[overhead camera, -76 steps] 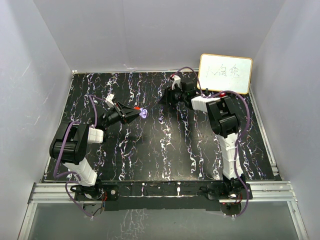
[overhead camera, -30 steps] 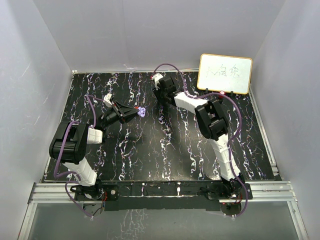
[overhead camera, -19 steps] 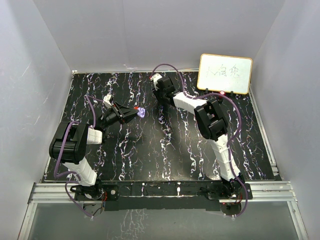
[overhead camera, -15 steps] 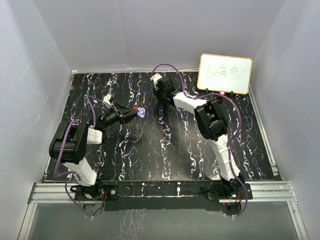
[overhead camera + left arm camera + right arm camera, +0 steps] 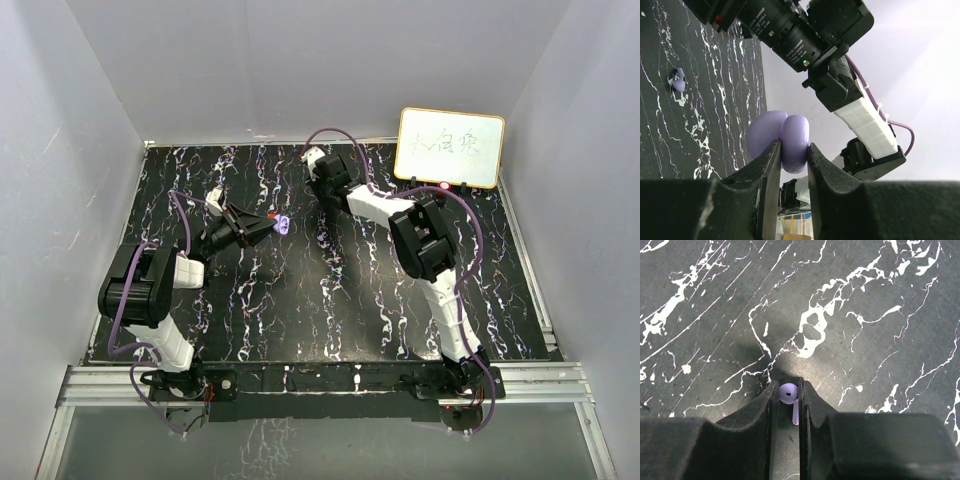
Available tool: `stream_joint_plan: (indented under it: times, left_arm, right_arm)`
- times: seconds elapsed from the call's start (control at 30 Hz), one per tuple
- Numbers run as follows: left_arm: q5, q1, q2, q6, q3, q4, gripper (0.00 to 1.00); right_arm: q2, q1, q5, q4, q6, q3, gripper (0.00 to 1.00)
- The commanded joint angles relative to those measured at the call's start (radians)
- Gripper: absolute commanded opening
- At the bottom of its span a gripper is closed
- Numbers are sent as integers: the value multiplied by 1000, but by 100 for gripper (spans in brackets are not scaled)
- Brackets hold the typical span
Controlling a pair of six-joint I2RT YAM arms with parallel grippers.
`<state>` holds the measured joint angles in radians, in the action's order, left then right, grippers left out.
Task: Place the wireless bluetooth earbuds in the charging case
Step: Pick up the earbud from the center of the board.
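**Thin hold on a tiny earbud, with the case waiting in mid-air**

Right wrist view: the right gripper [image 5: 787, 385] is down at the black marbled table [image 5: 880, 300], its fingers bracketing a pale purple earbud [image 5: 788, 392] that lies between them with its stem toward the camera. A sliver of shadow shows on one side, so I cannot tell whether the jaws are pinching it or only flanking it. The earbud sits right at the fingertips. If they press on its rounded head, it could squirt out across the table, or roll in the grip and end up at the wrong angle for its socket.

Left wrist view: the left gripper [image 5: 792, 145] is clenched on the purple charging case [image 5: 795, 135], which is held off the table, its two rounded halves showing between the fingers. The grip is on curved shell, so a downward push during insertion could twist or slide the case. A second purple earbud [image 5: 678, 80] lies loose on the table beyond and could be knocked by a passing arm.

Top view: the two arms work near each other at the far middle of the table, so a hasty transfer risks wrist meeting wrist.
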<state>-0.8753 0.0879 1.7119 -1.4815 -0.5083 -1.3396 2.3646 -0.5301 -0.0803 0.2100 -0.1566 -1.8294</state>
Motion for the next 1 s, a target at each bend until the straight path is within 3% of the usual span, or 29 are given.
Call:
stream_joint_plan:
  times: [0.0,0.5,0.7,0.97]
  left_arm:
    - [-14,-10,-1,-1,5,-64,0]
    - [-75,-24,40,-65,-39,-101,0]
    - [-97,-23,53,-90,-65,-89,0]
    - [-115,-15,79,-175,-79,-167,0]
  right_arm:
    - [-100,7,59,-103,24,92,7]
    - [-487,87,468,-595,212,526,4]
    - [-604,94,601,-954,346,738,4]
    - [-655,93,703,-1352,524,891,0]
